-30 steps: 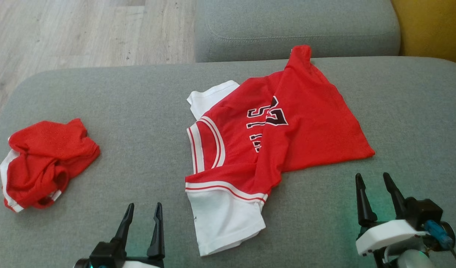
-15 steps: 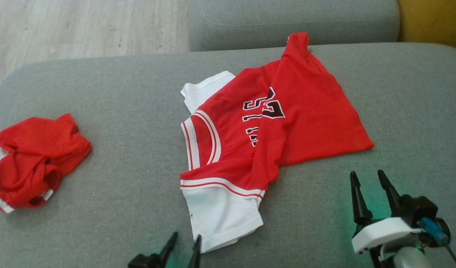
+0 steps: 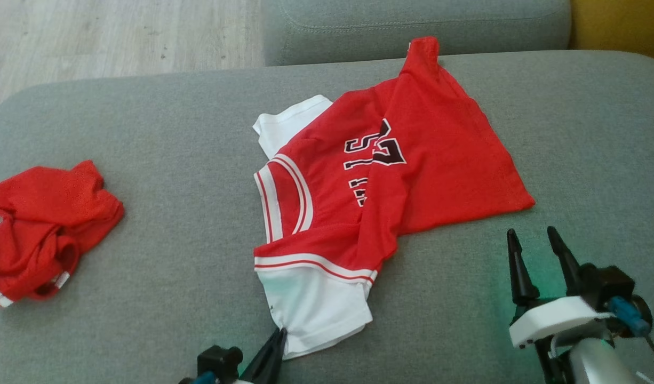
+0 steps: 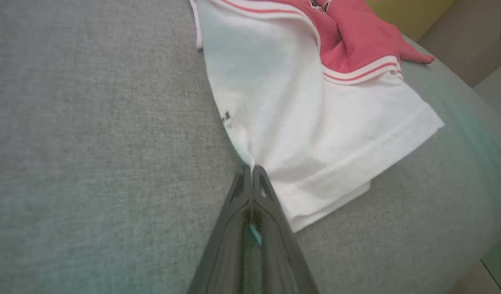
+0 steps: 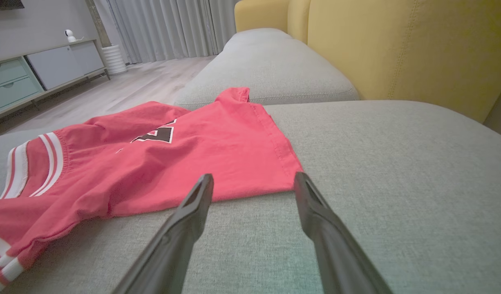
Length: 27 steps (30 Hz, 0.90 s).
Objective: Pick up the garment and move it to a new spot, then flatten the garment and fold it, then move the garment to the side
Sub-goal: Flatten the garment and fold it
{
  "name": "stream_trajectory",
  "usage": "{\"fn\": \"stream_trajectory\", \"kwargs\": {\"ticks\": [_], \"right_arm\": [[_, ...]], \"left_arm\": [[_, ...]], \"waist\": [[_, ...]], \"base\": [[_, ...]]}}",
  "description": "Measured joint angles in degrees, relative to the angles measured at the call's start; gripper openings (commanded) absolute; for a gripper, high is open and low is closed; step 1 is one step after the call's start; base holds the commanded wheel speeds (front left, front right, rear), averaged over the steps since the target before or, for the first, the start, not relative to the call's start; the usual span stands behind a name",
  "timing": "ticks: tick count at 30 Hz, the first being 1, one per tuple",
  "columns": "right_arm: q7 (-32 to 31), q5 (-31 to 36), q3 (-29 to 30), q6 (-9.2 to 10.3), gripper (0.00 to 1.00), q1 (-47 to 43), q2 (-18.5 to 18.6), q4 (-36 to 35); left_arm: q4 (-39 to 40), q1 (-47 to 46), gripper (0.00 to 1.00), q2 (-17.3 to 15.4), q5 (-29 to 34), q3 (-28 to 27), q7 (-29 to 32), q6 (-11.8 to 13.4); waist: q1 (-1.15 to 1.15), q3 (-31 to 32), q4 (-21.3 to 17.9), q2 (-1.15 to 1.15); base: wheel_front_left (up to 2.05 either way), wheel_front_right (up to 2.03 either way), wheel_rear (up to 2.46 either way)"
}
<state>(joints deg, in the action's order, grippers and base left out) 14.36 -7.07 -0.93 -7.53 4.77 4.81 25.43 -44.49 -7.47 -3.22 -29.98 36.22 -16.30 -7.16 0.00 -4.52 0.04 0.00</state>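
Note:
The garment (image 3: 412,176), a red jersey with dark lettering and white sleeves, lies rumpled on the grey cushion (image 3: 161,138). Its near white sleeve (image 3: 316,304) points toward me. My left gripper (image 3: 280,335) is shut on that sleeve's left edge, and the cloth puckers at the fingertips (image 4: 252,168). Spread out in the left wrist view is the white sleeve (image 4: 316,134). My right gripper (image 3: 531,232) stands open over bare cushion, just short of the jersey's red hem corner (image 5: 287,179). Nothing is between its fingers (image 5: 253,176).
A second, crumpled red garment (image 3: 44,224) lies at the cushion's left edge. Another grey cushion (image 3: 412,26) sits behind, with a yellow sofa back (image 5: 418,49) to the right. Wooden floor (image 3: 92,37) lies beyond the far left edge.
My left gripper has moved right to the white sleeve and shut on its edge. The right gripper stays open in about the same place. The camera has shifted slightly.

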Motion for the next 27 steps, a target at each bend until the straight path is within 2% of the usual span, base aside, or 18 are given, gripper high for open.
{"fn": "stream_trajectory", "kwargs": {"ticks": [2,4,6,9,12,16,27], "right_arm": [[0.01,0.0,0.41,0.0,1.0,0.55,0.2,0.01],[0.01,-0.1,1.47,0.0,1.0,0.62,0.24,0.15],[0.01,-0.43,2.38,0.0,1.0,0.68,0.25,0.63],[0.01,-0.63,3.5,0.0,1.0,0.88,0.24,1.82],[0.01,-1.1,4.08,0.0,1.0,2.26,0.15,3.67],[0.01,-1.1,5.43,0.0,1.0,5.23,-0.15,7.31],[-0.04,4.47,13.21,0.0,1.0,15.41,-0.05,22.46]], "left_arm": [[-1.21,-1.31,0.0,0.08,-0.94,0.18,0.1,0.6],[0.8,-1.08,0.0,0.65,-0.37,-2.59,0.82,3.22],[4.89,-0.85,0.0,0.51,1.14,-7.51,1.6,6.57],[11.46,-0.71,0.0,-2.22,4.27,-14.73,1.6,8.67],[15.3,0.04,0.0,-3.44,6.91,-18.96,1.6,8.58],[16.31,1.98,0.0,-2.67,8.7,-21.42,1.6,7.26],[15.52,1.69,0.0,0.05,12.3,-22.64,1.6,3.97]], "waist": [[0.0,-0.01,0.37,0.0],[0.0,0.01,0.91,0.0],[0.01,-0.02,1.58,0.0],[0.0,-0.07,2.74,0.0],[0.01,-0.13,3.93,0.0],[0.0,-0.38,5.17,0.0],[0.01,-3.69,8.42,0.0]], "base": [[0.0,0.0,0.0],[0.0,0.0,0.0],[0.0,0.0,0.0],[0.0,0.0,0.0],[0.0,0.0,0.0],[0.0,0.0,0.0],[0.0,0.0,0.0]]}}
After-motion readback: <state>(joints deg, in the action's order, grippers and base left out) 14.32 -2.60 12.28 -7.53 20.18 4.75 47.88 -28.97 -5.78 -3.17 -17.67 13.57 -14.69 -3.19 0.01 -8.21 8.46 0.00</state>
